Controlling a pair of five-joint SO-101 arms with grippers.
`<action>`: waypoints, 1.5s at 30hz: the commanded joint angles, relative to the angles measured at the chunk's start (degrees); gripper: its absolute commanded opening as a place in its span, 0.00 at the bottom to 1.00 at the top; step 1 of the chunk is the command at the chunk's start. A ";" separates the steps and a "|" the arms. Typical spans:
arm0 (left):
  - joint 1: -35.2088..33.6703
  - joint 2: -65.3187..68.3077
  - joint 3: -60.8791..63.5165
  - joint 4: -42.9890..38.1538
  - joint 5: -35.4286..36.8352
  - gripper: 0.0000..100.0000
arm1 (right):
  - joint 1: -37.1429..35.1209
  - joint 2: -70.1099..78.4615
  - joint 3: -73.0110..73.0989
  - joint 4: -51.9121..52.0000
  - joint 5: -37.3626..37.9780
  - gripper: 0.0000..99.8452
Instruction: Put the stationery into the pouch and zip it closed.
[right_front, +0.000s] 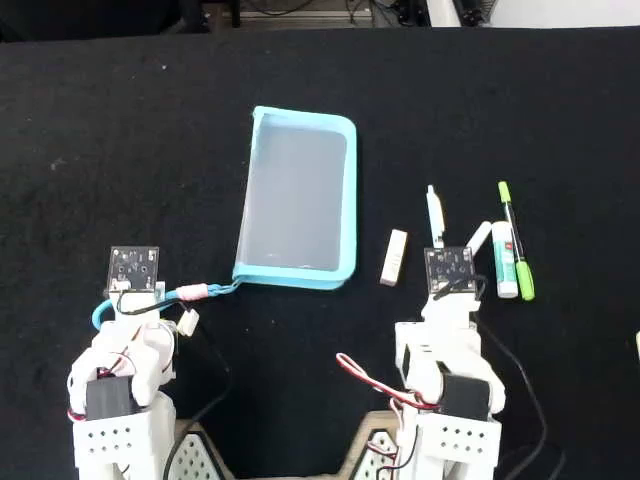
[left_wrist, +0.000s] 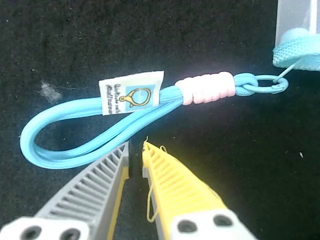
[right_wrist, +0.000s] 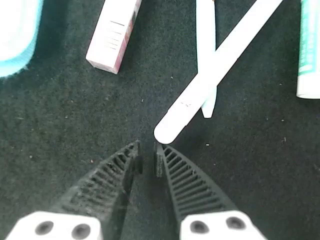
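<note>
On the left side of the black table (right_front: 120, 130) the left arm (right_front: 125, 375) sits low at the near edge. Its left gripper (left_wrist: 136, 149) has one grey finger and one yellow. The jaws stand almost together, with just a thin slit between the tips, and nothing is held in them. Just beyond those tips lies the loop of a blue wrist strap (left_wrist: 75, 135); I cannot tell whether it touches them. The strap carries a small white label (left_wrist: 131, 92) and a pink binding (left_wrist: 207, 87). A blue ring (left_wrist: 267, 84) links it to the near left corner of the pouch (right_front: 300, 195). The pouch, pale blue round the edge with a greyish face, lies flat in the middle of the table, farther out than both arms. I cannot tell from here whether its zip is open.

To the right of the pouch lies the stationery, all of it on the cloth outside the pouch. First comes a small white eraser (right_front: 394, 257), then a white pen (right_front: 435, 212) crossed by a flat white stick (right_wrist: 220, 65). After those is a white and green tube (right_front: 504, 262) with a green pen (right_front: 515, 235) just beside it on the far right. The right gripper (right_wrist: 147, 150), black-fingered, hangs just short of the stick's rounded end, jaws nearly closed on nothing
</note>
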 joint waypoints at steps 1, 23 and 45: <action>-0.48 0.00 1.27 0.26 0.00 0.06 | 0.97 -5.49 -0.31 0.35 -0.35 0.05; -0.40 0.00 1.27 0.26 0.00 0.06 | -4.40 -5.49 -0.31 -3.96 -0.09 0.06; -4.70 -0.09 -0.22 -4.31 -0.26 0.06 | -21.80 -5.41 -2.15 -21.98 0.00 0.06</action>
